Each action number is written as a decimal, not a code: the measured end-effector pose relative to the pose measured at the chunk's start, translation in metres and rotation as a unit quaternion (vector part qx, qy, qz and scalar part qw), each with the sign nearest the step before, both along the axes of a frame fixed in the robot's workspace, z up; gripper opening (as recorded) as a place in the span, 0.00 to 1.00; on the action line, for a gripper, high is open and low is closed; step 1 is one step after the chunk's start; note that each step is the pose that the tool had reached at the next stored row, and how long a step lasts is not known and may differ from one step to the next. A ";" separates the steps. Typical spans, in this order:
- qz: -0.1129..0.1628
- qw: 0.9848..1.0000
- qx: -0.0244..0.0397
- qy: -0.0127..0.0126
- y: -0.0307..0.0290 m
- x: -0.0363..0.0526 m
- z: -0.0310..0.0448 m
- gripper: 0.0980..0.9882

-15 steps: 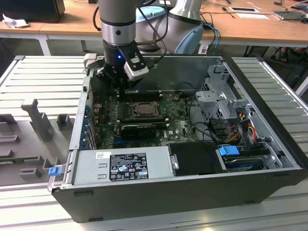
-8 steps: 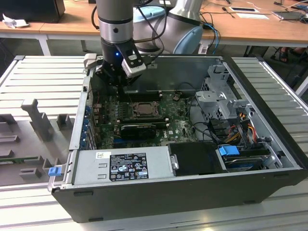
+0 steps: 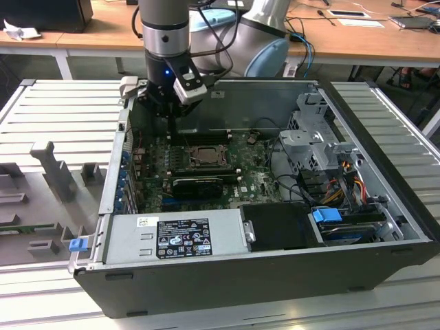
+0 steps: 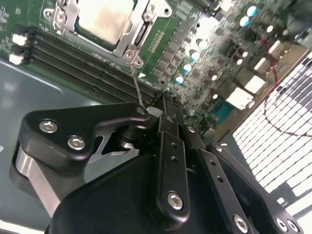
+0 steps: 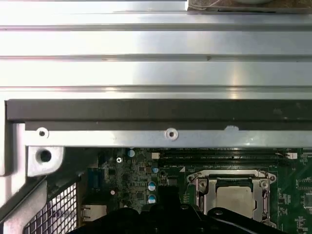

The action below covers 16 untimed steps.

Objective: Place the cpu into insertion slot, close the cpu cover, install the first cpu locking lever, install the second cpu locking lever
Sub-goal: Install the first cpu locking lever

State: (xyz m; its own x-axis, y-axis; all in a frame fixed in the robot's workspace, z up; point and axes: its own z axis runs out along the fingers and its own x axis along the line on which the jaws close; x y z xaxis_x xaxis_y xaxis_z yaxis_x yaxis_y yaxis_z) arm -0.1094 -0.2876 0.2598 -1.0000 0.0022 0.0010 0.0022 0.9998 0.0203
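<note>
The cpu lies flat in the insertion slot, its pale metal face showing through the window of the cpu cover, which lies down over it. In the first wrist view the cpu sits framed by the cover. A thin wire locking lever rises from the socket's corner, and its free end meets my gripper just beside the fingertips. The fingers are pressed together with nothing between them. In the exterior view the gripper hangs over the socket's corner on the exterior view's left.
Long black memory slots run beside the socket. A black finned card lies in front of it. The power supply, drive cage and the case's back wall hem in the board. Grey fixtures stand outside the case.
</note>
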 end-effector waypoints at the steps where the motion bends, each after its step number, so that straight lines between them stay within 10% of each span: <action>1: 0.000 1.000 0.000 0.000 0.0018 0.0002 -0.0001 0.01; 16: 0.000 1.000 0.000 0.000 0.0066 0.0468 -0.0047 0.01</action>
